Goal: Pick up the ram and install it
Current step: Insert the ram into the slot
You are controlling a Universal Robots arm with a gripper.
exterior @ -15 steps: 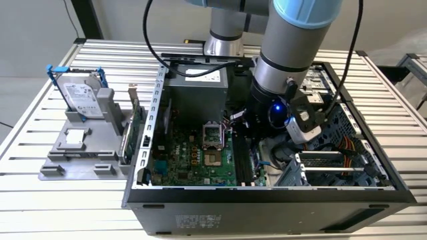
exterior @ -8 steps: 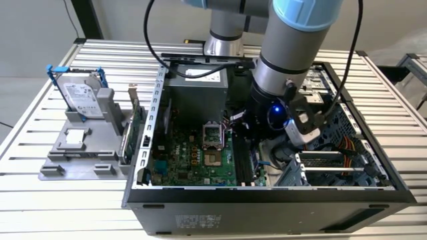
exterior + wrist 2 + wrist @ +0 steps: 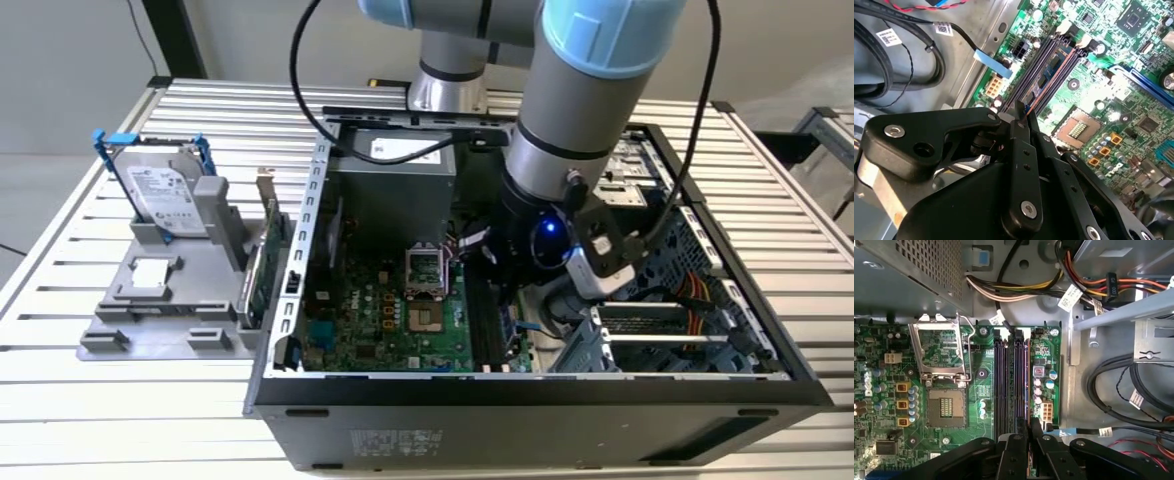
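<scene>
Inside case [image 3: 534, 385], ram [image 3: 1046, 80] seated just beyond gripper [image 3: 1023, 112].

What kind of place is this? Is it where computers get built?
Probably a robot lab or workshop bench for putting computers together. An open computer case lies on a slatted metal table, a hard drive stands in a grey holder beside it, and a robot arm reaches down over the motherboard.

One hard drive [image 3: 163, 195], one computer case [image 3: 534, 405], one motherboard [image 3: 387, 320]
</scene>
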